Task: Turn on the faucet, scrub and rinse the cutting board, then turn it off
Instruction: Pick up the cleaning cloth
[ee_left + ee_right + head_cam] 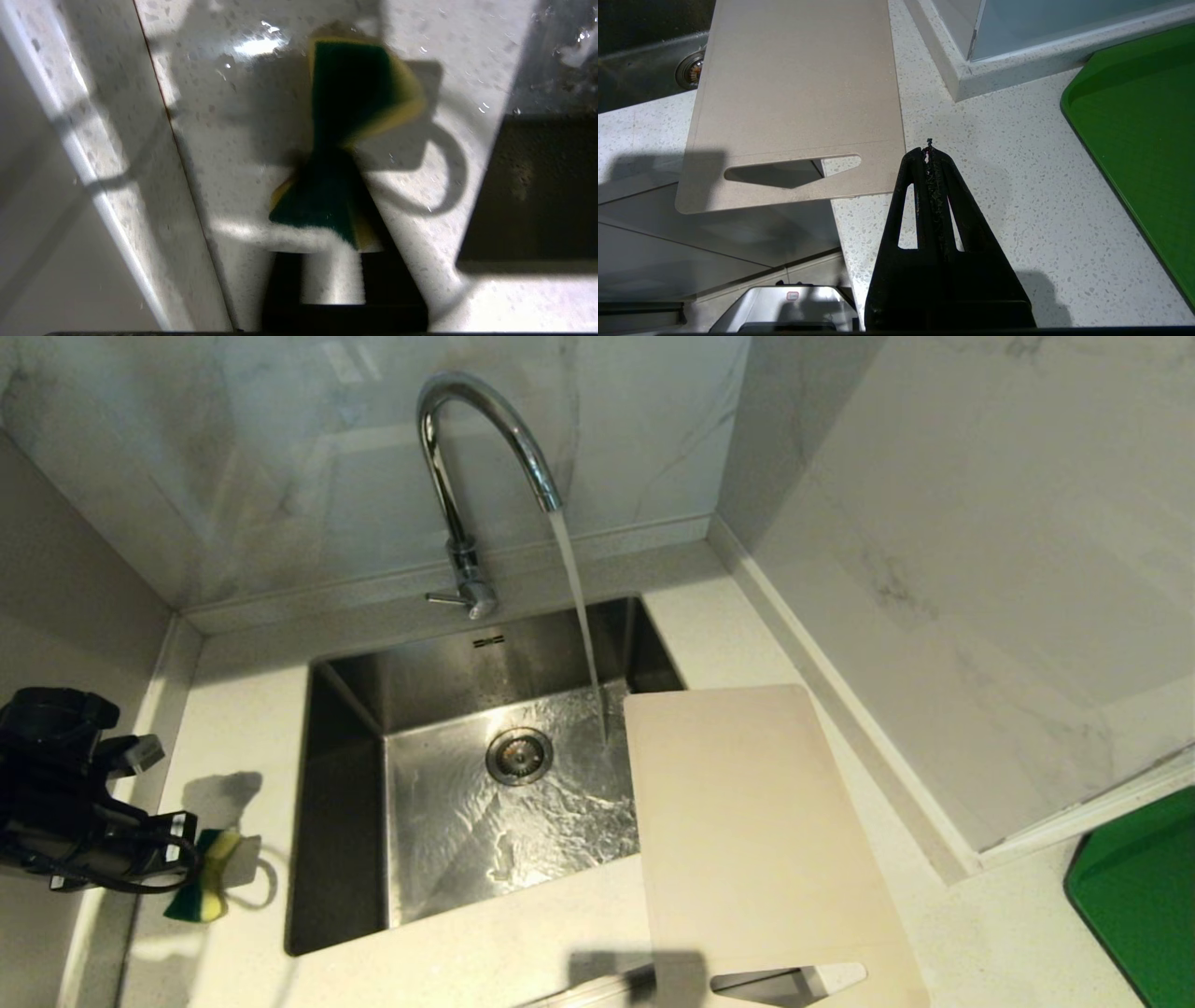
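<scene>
The chrome faucet [457, 457] arches over the sink [341, 784], and water [581, 616] runs from its spout into the basin. Its thin lever [446, 599] sticks out sideways at the base. The cream cutting board [747, 831] [794, 93] lies flat on the counter right of the sink, one edge overhanging the basin, its slot handle past the counter's front edge. My left gripper [191, 863] [327, 158] is over the counter left of the sink, shut on a green-and-yellow sponge [203, 887] [355, 88] pinched at its middle. My right gripper [928, 151] is shut and empty beside the board's handle end.
A bright green tray [1139, 887] [1139, 130] lies on the counter at the far right. Marble walls close in the back and the right corner. The drain [519, 756] sits mid-basin among rippling water. A wall runs close along the left of the counter.
</scene>
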Tool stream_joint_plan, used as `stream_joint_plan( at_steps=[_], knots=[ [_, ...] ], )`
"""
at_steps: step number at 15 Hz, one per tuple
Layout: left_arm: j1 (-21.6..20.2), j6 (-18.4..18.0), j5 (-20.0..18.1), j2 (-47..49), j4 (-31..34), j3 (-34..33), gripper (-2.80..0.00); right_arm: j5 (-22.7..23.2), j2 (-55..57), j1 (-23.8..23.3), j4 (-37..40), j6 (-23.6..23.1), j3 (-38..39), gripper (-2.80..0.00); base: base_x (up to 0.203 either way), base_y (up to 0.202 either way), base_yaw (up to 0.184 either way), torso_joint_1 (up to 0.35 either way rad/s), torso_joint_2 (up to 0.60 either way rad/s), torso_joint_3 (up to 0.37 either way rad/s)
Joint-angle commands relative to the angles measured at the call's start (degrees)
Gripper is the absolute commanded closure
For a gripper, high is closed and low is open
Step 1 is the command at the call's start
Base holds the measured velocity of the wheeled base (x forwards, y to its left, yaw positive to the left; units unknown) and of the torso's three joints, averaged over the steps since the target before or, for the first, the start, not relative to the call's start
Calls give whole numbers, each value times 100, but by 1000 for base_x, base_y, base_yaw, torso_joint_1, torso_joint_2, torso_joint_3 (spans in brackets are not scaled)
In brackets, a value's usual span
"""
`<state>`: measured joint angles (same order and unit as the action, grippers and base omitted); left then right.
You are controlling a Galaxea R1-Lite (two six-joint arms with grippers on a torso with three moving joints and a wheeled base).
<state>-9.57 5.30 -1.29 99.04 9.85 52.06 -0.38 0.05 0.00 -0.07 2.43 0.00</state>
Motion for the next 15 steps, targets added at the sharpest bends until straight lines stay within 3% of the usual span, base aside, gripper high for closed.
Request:
stream_joint_plan(
  at_steps=[1,4,15],
  knots=[
    [-36,14,-115,291,-45,-11,0,2,4,0,-2,4,0,0,0,0,0,0,0,0],
    [-36,41,-307,292,-49,24,0,2,4,0,-2,4,0,0,0,0,0,0,0,0],
    [68,93,-319,-486,48,61,0,2,4,0,-2,4,0,0,0,0,0,0,0,0]
  ],
)
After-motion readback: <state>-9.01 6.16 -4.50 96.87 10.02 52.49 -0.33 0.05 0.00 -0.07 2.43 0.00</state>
